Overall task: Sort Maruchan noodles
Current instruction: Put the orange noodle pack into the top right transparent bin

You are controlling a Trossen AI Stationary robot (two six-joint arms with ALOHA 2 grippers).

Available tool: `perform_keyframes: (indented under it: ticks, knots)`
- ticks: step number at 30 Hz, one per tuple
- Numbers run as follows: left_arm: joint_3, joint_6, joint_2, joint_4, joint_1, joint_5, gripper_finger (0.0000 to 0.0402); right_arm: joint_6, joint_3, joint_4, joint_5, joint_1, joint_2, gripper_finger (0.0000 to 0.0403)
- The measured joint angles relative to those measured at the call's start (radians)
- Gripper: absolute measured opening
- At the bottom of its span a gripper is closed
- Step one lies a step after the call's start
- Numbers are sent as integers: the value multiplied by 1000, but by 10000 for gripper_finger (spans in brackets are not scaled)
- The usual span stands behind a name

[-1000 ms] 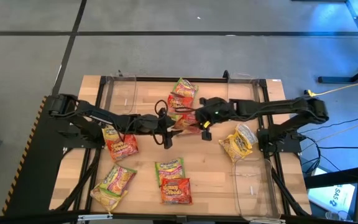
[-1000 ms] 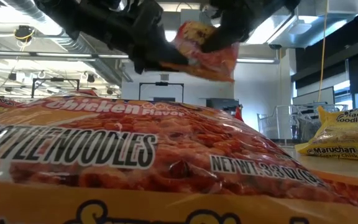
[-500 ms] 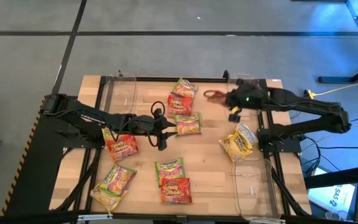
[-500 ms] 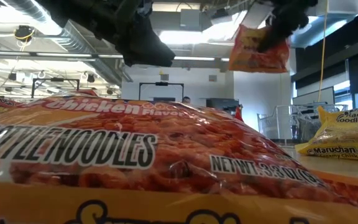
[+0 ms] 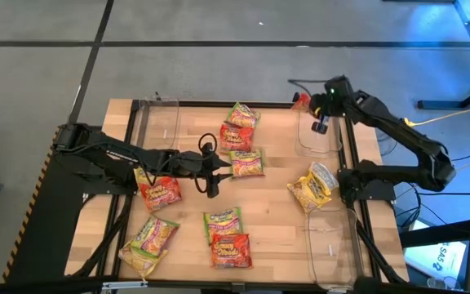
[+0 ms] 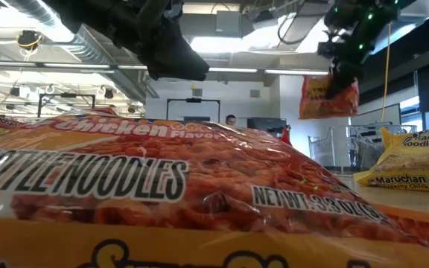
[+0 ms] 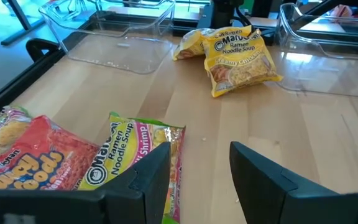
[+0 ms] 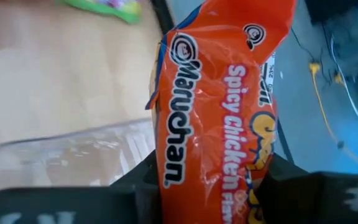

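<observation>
High view: the right gripper [image 5: 315, 104] pinches a red-orange packet [image 5: 302, 100] at the table's [image 5: 276, 216] two-o'clock corner, over a clear bin [image 5: 317, 135]. The left gripper [image 5: 215, 173] hangs mid-table, fingers apart and empty, bare wood at its four o'clock. Lying flat: three red-orange, at least three yellow and four green-pink.

Low view: the held packet dangles high at one o'clock.

Right wrist view: orange Spicy Chicken wrapper clamped between the fingers [image 8: 135, 186].
</observation>
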Motion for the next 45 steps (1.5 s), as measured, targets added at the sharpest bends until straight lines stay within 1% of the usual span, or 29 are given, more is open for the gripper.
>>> perform_keyframes:
  ticks: [3,7,10,16,21,30,39,43,45]
  knots:
    - [0,0,0,0,0,0,158,-1,0,9,-5,-70,43,100]
    - [0,0,0,1,0,0,158,-1,0,2,-10,-139,112,103]
    - [0,0,0,1,0,0,158,-1,0,5,-34,-172,164,106]
    - [0,19,0,2,0,-1,158,9,0,-6,-63,-214,249,100]
    - [0,19,0,3,0,-1,158,59,0,10,-88,-215,305,108]
    - [0,20,0,3,0,-1,158,122,0,49,-91,-213,389,111]
    - [0,26,0,4,0,-7,158,154,0,83,-75,-213,419,112]
    - [0,26,0,4,0,-6,158,168,0,108,-33,-213,430,114]
    - [0,26,0,4,0,-6,158,177,0,109,-25,-213,430,122]
